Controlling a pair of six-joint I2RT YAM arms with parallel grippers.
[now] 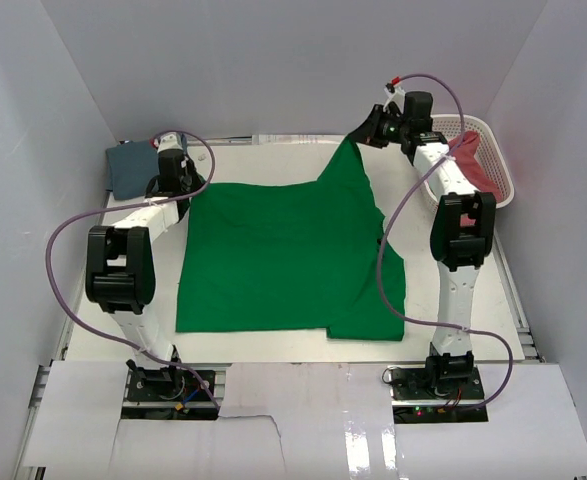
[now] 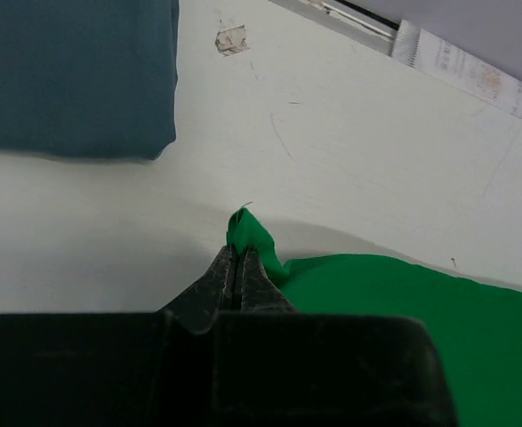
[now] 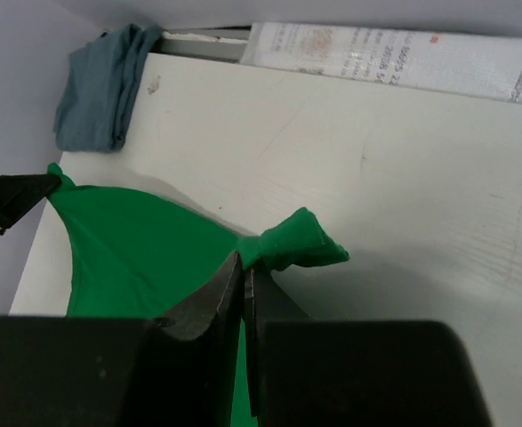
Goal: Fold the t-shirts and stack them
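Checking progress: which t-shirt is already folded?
The slate-blue t-shirt, far-left corner; the green t-shirt lies spread out, the red t-shirt is bunched in the basket.

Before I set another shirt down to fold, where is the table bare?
Bare: the far strip of table between the blue shirt and the green shirt's raised corner; the right side between the green shirt and the table edge, nearer than the basket, though the right arm leans over it. Crowded: the middle, under the green shirt.
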